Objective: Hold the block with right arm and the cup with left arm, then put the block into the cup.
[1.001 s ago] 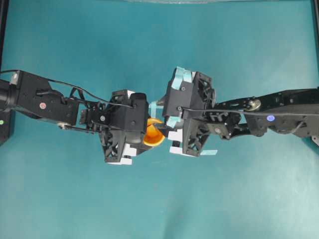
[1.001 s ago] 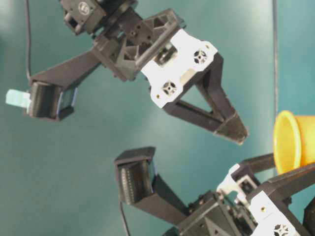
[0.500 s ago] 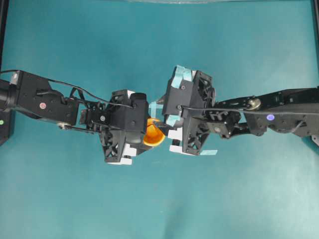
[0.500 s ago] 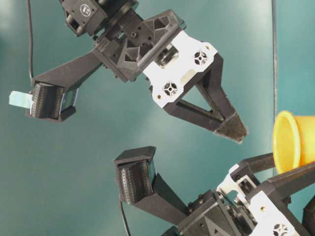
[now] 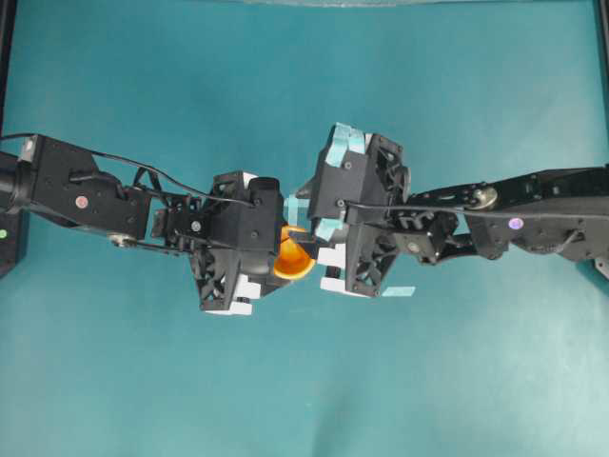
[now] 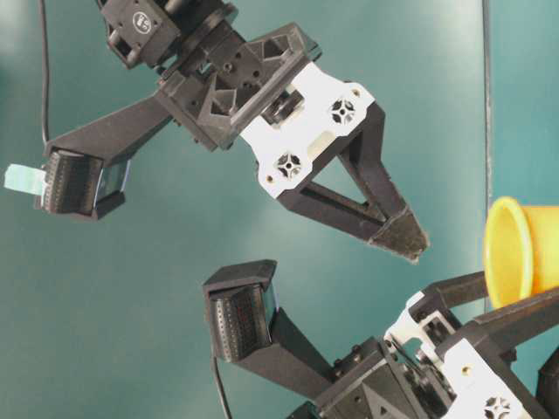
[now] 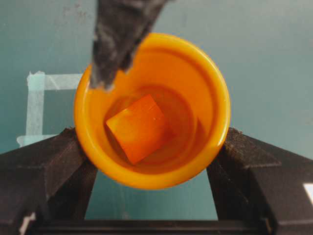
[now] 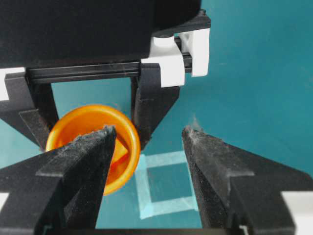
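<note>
The yellow-orange cup (image 7: 208, 105) is clamped between the two black fingers of my left gripper (image 7: 151, 142), held tilted above the table. The small orange block (image 7: 139, 128) lies inside the cup, free of any finger. In the overhead view the cup (image 5: 291, 261) sits between the two grippers. My right gripper (image 8: 149, 130), the one with blue tape, is open and empty. One of its fingers (image 8: 93, 147) hangs just over the cup's rim (image 8: 128, 142), and the other is off to the side. The cup also shows at the right edge of the table-level view (image 6: 511, 253).
A pale tape square (image 8: 166, 181) is stuck to the teal table below the grippers. It also shows in the left wrist view (image 7: 36, 107). Both arms meet at mid-table (image 5: 304, 238). A dark frame edge (image 5: 6, 38) runs down the left side.
My right gripper, open throughout, has shifted slightly, down and left in the table-level view. The cup and my left gripper have stayed put.
</note>
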`<state>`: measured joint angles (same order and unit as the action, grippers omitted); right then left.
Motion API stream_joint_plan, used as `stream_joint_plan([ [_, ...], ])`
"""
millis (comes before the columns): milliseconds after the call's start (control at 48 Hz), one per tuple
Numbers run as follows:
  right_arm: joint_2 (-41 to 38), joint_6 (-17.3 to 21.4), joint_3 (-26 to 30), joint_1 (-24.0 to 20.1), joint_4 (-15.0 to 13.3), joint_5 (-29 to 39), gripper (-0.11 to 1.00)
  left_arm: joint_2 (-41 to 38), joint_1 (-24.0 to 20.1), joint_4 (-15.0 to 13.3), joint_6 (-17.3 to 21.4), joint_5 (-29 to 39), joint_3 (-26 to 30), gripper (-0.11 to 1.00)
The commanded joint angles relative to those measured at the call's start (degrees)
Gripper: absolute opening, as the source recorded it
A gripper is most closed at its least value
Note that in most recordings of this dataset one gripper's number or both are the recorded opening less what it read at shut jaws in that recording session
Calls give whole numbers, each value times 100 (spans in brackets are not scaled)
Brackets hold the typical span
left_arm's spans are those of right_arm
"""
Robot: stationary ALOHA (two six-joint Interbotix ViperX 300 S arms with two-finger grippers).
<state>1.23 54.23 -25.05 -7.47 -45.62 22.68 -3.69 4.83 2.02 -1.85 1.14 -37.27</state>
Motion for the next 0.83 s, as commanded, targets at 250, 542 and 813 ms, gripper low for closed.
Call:
stream_joint_plan([
  [250,88,62,246,9,35,-44,60,132,-9,-18,-53,-26,62,64],
  [542,88,114,308,0,123,-53,60,132,-9,-18,-70,-26,62,64],
  [813,88,123,308,9,123,-53,60,132,-9,-18,-70,-26,53,64],
])
